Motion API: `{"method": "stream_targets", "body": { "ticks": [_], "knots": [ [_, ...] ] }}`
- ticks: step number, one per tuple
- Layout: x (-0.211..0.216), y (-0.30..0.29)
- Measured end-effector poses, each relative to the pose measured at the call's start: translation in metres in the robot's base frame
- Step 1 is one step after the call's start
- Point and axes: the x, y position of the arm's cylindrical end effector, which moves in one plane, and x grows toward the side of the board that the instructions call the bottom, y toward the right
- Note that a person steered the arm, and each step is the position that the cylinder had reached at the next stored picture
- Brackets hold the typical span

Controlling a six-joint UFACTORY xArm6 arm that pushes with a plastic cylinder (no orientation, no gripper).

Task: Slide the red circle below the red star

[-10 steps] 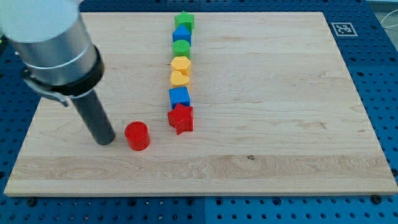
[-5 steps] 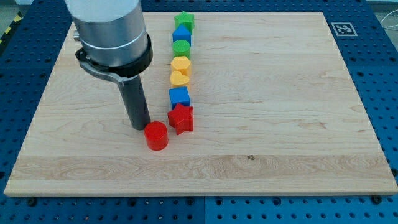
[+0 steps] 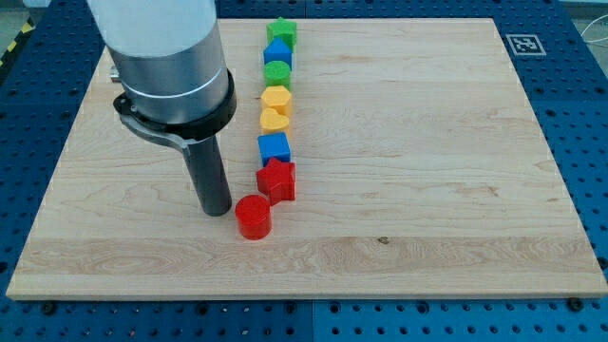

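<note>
The red circle [image 3: 254, 217] sits on the wooden board, below and a little to the left of the red star [image 3: 277, 180], close to it or just touching. My tip [image 3: 218, 209] rests on the board just left of the red circle, close against its upper left side. The red star is the lowest block of a column running up the board.
Above the red star the column holds a blue block [image 3: 275, 147], a yellow heart-like block [image 3: 275, 119], a yellow hexagon [image 3: 276, 97], a green circle [image 3: 277, 72], a blue block [image 3: 278, 52] and a green star [image 3: 281, 32]. A marker tag [image 3: 524, 44] lies at the board's top right corner.
My tip moved right and then slightly down, pushing the red circle rightward and downward from the left toward a spot under the red star. The other blocks did not move.
</note>
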Motion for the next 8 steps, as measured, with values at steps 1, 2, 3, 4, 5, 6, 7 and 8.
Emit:
{"method": "stream_targets", "body": {
  "ticks": [1,2,3,4,5,6,7,8],
  "knots": [
    [0.009,0.004],
    [0.02,0.014],
    [0.02,0.026],
    [0.023,0.03],
    [0.037,0.03],
    [0.037,0.03],
    [0.038,0.039],
    [0.049,0.063]
  ]
}}
